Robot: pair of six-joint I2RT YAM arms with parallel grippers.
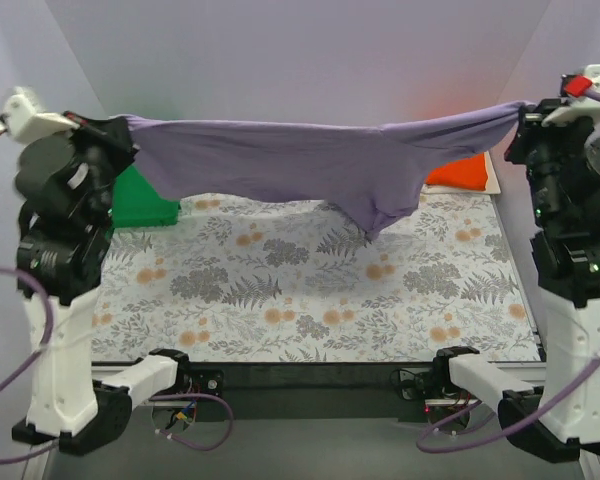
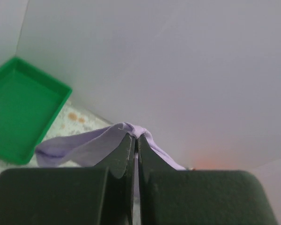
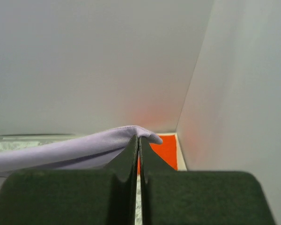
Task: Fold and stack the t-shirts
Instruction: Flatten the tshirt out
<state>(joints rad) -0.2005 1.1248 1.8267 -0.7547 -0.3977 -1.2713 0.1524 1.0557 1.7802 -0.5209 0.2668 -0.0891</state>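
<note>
A lavender t-shirt (image 1: 300, 160) hangs stretched in the air between both arms, sagging to a point near the table at centre right. My left gripper (image 1: 120, 125) is shut on its left end, seen in the left wrist view (image 2: 136, 137) with cloth (image 2: 84, 147) bunched over the tips. My right gripper (image 1: 525, 108) is shut on its right end, seen in the right wrist view (image 3: 138, 138) with cloth (image 3: 61, 150). A folded orange t-shirt (image 1: 460, 172) lies at the back right on a whitish folded one (image 1: 492, 182); the orange one also shows in the right wrist view (image 3: 167, 150).
A green plastic tray (image 1: 140, 205) stands at the back left, also in the left wrist view (image 2: 18, 112). The table carries a floral-patterned cover (image 1: 300, 300). White walls enclose the back and both sides.
</note>
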